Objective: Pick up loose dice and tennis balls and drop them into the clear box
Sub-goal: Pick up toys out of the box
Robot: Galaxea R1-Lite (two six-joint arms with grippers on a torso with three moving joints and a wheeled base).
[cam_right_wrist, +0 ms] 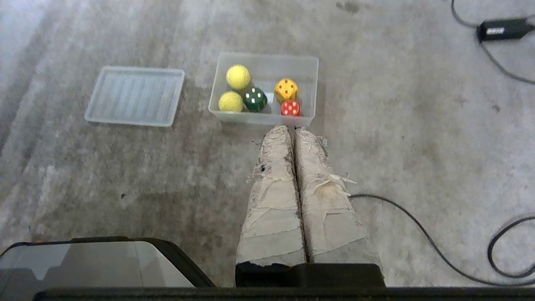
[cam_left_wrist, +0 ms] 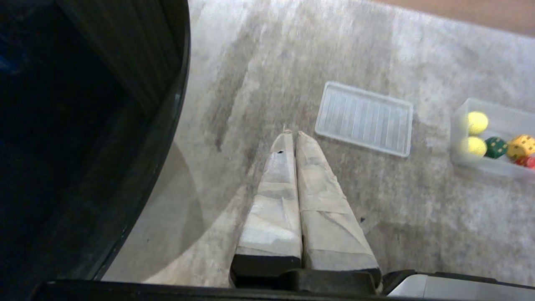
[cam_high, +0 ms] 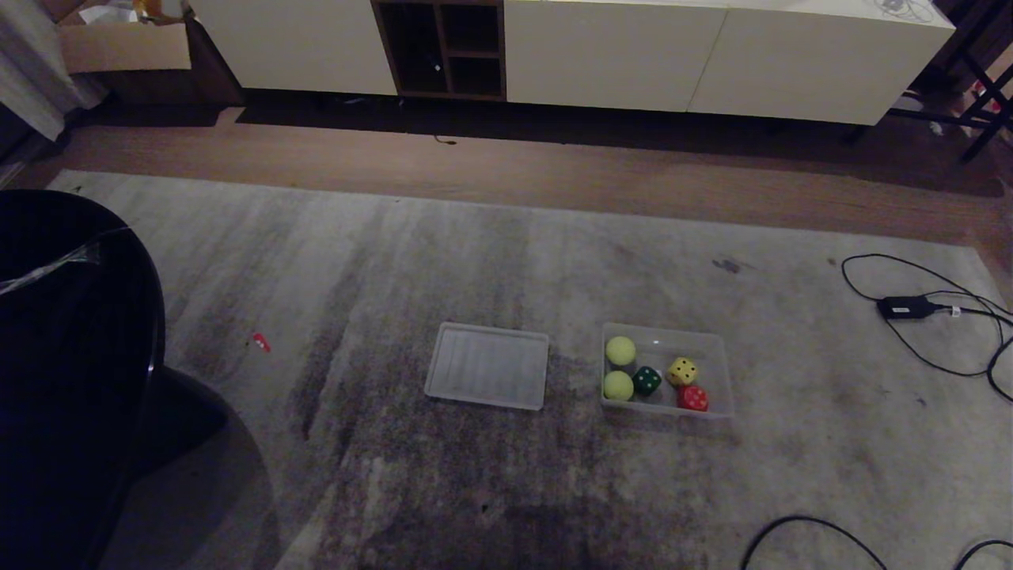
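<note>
Grey rug [cam_high: 506, 261] over wooden floor [cam_high: 475, 170]. Directly on the rug: clear box [cam_high: 716, 372] right of centre, ribbed lid [cam_high: 488, 366] just left of it, black adapter [cam_high: 906, 306] with cables far right, small red scrap [cam_high: 260, 342] left.

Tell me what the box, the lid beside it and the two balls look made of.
Clear box: translucent plastic, smooth; the rug shows through its walls. Lid: same-looking frosted plastic, moulded with parallel ribs. Tennis balls: matte, fuzzy-looking yellow-green surface, probably felt. The dice beside them look harder and painted, though material is unclear.
</note>
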